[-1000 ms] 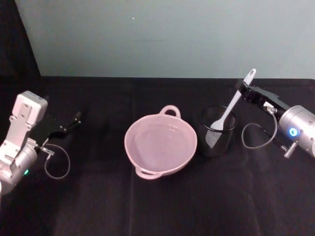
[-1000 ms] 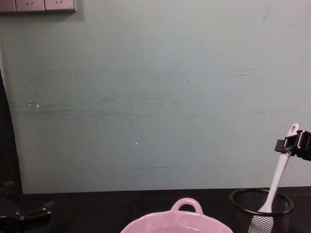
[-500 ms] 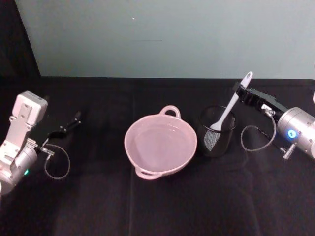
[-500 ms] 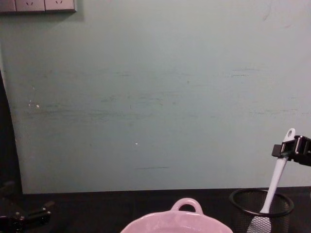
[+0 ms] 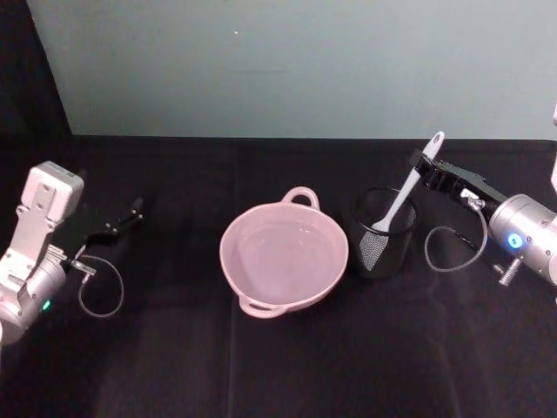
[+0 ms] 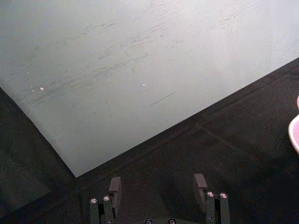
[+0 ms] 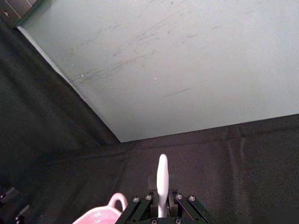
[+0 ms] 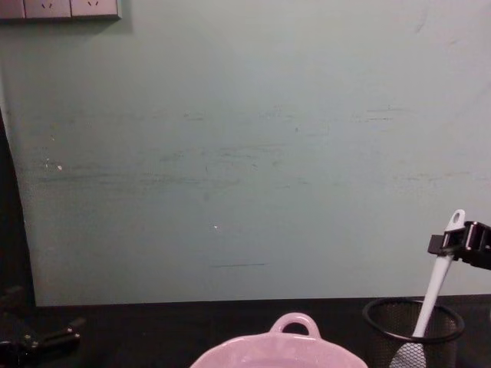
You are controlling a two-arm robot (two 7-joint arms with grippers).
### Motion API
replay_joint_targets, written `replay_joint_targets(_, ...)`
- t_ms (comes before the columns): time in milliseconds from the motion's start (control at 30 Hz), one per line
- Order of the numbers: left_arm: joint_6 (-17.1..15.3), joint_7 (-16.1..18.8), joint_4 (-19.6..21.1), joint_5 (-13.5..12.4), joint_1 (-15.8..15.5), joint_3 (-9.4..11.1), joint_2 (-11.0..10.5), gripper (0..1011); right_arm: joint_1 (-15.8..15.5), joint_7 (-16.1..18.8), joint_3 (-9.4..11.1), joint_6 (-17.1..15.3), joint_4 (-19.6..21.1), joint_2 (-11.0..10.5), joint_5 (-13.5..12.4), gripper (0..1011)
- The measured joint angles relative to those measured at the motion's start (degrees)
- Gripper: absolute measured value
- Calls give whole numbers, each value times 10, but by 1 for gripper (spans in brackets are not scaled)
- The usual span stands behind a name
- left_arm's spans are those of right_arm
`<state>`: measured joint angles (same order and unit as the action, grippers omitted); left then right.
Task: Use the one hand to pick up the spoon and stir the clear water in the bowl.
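The white spoon (image 5: pixel 403 194) stands slanted in the black wire-mesh cup (image 5: pixel 384 232), scoop end down inside it, handle end up. My right gripper (image 5: pixel 424 167) is shut on the spoon's upper handle, just below the holed tip; the same grip appears in the chest view on the spoon (image 8: pixel 437 280) with the right gripper (image 8: pixel 451 242), and in the right wrist view on the spoon (image 7: pixel 161 181). The pale pink bowl (image 5: pixel 285 256) sits left of the cup with clear water (image 5: pixel 283 252) in it. My left gripper (image 5: pixel 132 212) rests open at the far left of the table.
A black cloth covers the table (image 5: pixel 278 366). A pale green wall (image 5: pixel 296 61) stands right behind it. A loose cable loop (image 5: pixel 452 248) hangs beside my right wrist, close to the mesh cup.
My right gripper, shut on the spoon, has moved left and down a little. The spoon's scoop sits deeper in the mesh cup. The left arm has not moved.
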<state>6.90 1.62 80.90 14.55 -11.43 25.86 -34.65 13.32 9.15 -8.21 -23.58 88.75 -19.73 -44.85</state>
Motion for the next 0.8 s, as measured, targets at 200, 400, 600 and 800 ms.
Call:
replay_joint_targets(200, 0, 0, 0, 0, 0, 0, 0, 1011, 0, 2, 0, 1, -1, 0, -3, 119)
replay_joint_targets(400, 0, 0, 0, 0, 0, 0, 0, 1011, 0, 2, 1, 0, -1, 0, -2, 122)
replay_joint_targets(600, 0, 0, 0, 0, 0, 0, 0, 1011, 0, 1, 1, 0, 0, 0, -1, 282)
replay_joint_targets(800, 0, 0, 0, 0, 0, 0, 0, 1011, 0, 0, 1, 0, 0, 1, 0, 482)
